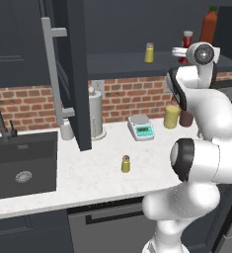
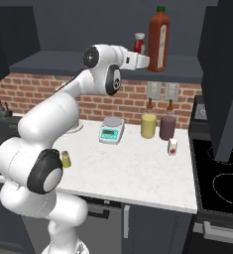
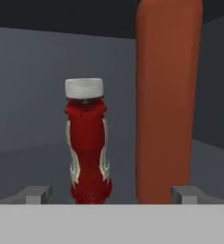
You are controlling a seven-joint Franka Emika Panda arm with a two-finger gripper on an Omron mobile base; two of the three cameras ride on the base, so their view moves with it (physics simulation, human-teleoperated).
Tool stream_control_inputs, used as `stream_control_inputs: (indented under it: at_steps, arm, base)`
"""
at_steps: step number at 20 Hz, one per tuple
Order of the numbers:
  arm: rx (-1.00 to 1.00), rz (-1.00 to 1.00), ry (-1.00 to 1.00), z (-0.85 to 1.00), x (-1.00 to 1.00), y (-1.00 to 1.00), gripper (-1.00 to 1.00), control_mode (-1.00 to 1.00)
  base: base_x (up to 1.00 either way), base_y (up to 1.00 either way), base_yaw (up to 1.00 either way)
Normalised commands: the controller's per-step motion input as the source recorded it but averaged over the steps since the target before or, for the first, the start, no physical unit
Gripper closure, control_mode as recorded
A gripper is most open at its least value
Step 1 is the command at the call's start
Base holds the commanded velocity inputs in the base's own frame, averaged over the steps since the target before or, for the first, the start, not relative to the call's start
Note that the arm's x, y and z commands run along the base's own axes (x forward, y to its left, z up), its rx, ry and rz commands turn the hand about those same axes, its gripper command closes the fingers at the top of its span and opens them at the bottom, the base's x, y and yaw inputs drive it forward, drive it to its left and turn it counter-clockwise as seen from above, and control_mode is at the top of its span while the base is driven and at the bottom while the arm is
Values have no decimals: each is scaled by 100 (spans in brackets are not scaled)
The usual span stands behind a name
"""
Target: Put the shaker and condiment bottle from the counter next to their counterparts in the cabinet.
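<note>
The condiment bottle [image 3: 87, 143], small and red with a white cap, stands upright on the cabinet [image 1: 122, 64] shelf just left of the tall red-orange bottle [image 3: 168, 105]. My gripper [image 3: 112, 195] is open, with its fingertips [image 3: 35, 194] apart on either side and a little short of the small bottle, holding nothing. From the base views, the gripper [image 2: 145, 60] reaches in at shelf height beside the condiment bottle [image 2: 139, 43] and the tall bottle [image 2: 158, 39]. A yellow shaker [image 1: 149, 52] stands further left on the shelf. A matching shaker [image 1: 126, 163] stands on the white counter [image 1: 88, 183].
The open cabinet door [image 1: 73, 74] with its bar handle hangs over the counter's left part. A paper towel roll [image 1: 95, 116], a scale [image 1: 141, 127], a yellow jar [image 1: 171, 116] and a dark jar [image 2: 167, 126] line the brick wall. The sink [image 1: 21, 163] lies left, the stove [image 2: 222, 168] right.
</note>
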Motion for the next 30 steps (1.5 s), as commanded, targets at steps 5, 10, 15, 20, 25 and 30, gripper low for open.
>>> stream_control_inputs:
  at_steps: [5, 10, 15, 20, 25, 30]
  arm:
    - [0, 0, 0, -7, -61, 20, -100, -100]
    - [0, 0, 2, -9, -55, 27, -100, -100]
    - [0, 0, 1, -8, -57, 28, -100, -100]
    - [0, 0, 3, -9, -56, 24, -100, -100]
    - [0, 0, 8, -18, -50, 24, -100, -100]
    - [0, 0, 8, -28, -42, 20, -100, -100]
  base:
    - [0, 0, 0]
    - [0, 0, 0]
    - [0, 0, 0]
    - [0, 0, 0]
    - [0, 0, 0]
    - [0, 0, 0]
